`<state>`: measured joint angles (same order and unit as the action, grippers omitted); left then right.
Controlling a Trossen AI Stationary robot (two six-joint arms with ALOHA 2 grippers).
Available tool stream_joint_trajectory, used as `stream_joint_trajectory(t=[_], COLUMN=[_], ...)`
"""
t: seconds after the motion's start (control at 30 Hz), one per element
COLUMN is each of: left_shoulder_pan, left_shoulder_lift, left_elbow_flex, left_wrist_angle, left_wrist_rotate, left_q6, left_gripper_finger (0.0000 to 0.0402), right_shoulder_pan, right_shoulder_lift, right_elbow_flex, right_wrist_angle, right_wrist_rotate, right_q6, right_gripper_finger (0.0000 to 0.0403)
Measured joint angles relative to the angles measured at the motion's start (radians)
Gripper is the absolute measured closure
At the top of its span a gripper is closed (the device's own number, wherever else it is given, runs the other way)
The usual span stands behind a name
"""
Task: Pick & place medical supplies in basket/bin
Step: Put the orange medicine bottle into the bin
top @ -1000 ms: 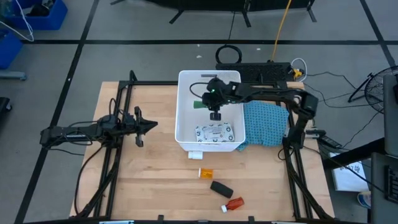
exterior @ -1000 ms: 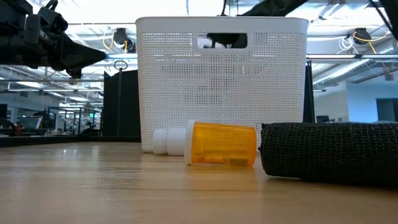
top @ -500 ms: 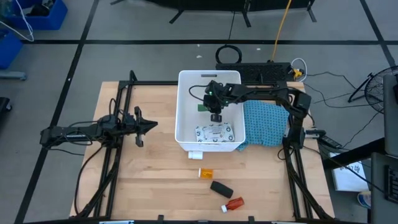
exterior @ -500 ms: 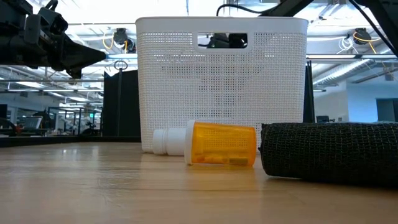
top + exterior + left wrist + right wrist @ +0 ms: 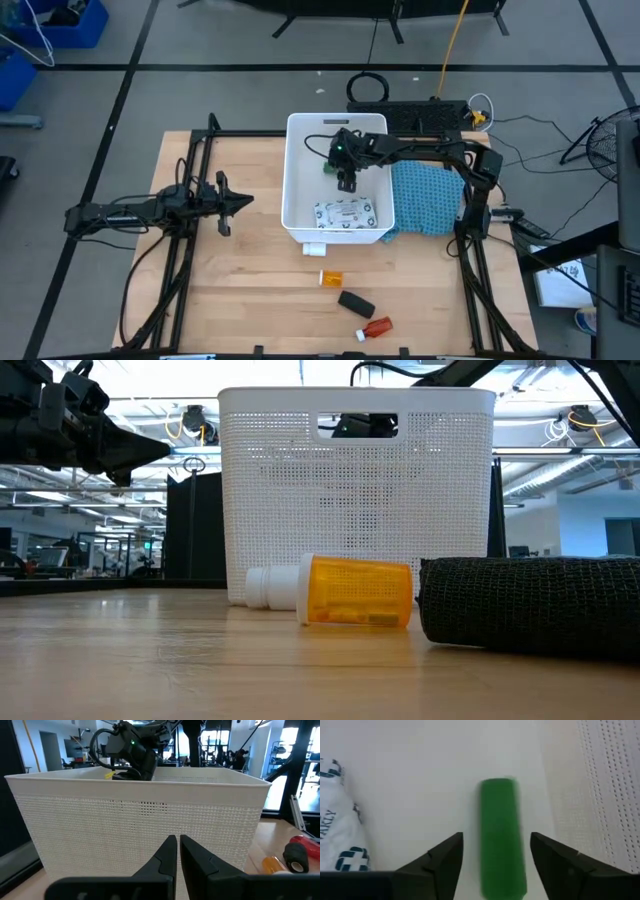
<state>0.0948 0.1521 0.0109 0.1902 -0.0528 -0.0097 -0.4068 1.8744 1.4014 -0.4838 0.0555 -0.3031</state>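
Note:
The white basket (image 5: 290, 170) stands at the table's middle back. My right gripper (image 5: 346, 183) reaches into it from above and stands open. In the right wrist view the green block (image 5: 502, 837) shows blurred below and between the fingers (image 5: 445, 860), apart from both. The white printed packet (image 5: 345, 213) lies on the basket's floor. The orange vial (image 5: 331, 277), the black block (image 5: 356, 302) and the red bottle (image 5: 376, 327) lie on the table in front of the basket. My left gripper (image 5: 245, 201) waits shut, to the left of the basket.
A blue patterned cloth (image 5: 425, 198) lies against the basket's right side. In the low view the vial (image 5: 350, 592) lies on its side before the basket's near wall (image 5: 355, 510), with the black block (image 5: 530, 605) beside it. Bare wood stretches along the table's left and near parts.
My right gripper has opened inside the basket and let go of the green block, which now sits free between the spread fingers.

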Motion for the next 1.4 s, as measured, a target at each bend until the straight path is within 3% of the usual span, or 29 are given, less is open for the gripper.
stream_joint_trajectory(t=[0.27,0.5,0.67,0.9,1.03,1.17,1.4], left_shoulder_pan=[0.000,0.000,0.000,0.000,0.000,0.000,0.000], left_shoulder_lift=[0.000,0.000,0.000,0.000,0.000,0.000,0.000], left_elbow_flex=[0.000,0.000,0.000,0.000,0.000,0.000,0.000], left_wrist_angle=[-0.005,-0.008,-0.023,-0.038,-0.039,-0.039,-0.090], left_wrist_rotate=[0.001,0.000,0.000,0.000,0.000,-0.001,0.050], left_q6=[0.000,0.001,-0.020,-0.025,-0.033,-0.080,-0.103], left_gripper_finger=[0.0376,0.0376,0.0376,0.0376,0.0376,0.0376,0.0376], right_shoulder_pan=[0.002,0.029,0.089,0.238,0.345,0.455,0.624], right_shoulder_lift=[-0.039,-0.298,-0.516,-0.786,-0.933,-1.077,-1.301], right_elbow_flex=[-0.001,-0.002,-0.001,-0.079,-0.212,-0.441,-0.933], right_wrist_angle=[0.002,0.001,0.002,-0.007,0.014,0.114,0.563], right_wrist_rotate=[0.000,-0.020,-0.133,-0.137,-0.136,-0.131,-0.125], right_q6=[0.031,0.103,0.194,0.213,0.260,0.322,0.367], right_gripper_finger=[0.0157,0.0185,0.0246,0.0378,0.0392,0.0398,0.0402])
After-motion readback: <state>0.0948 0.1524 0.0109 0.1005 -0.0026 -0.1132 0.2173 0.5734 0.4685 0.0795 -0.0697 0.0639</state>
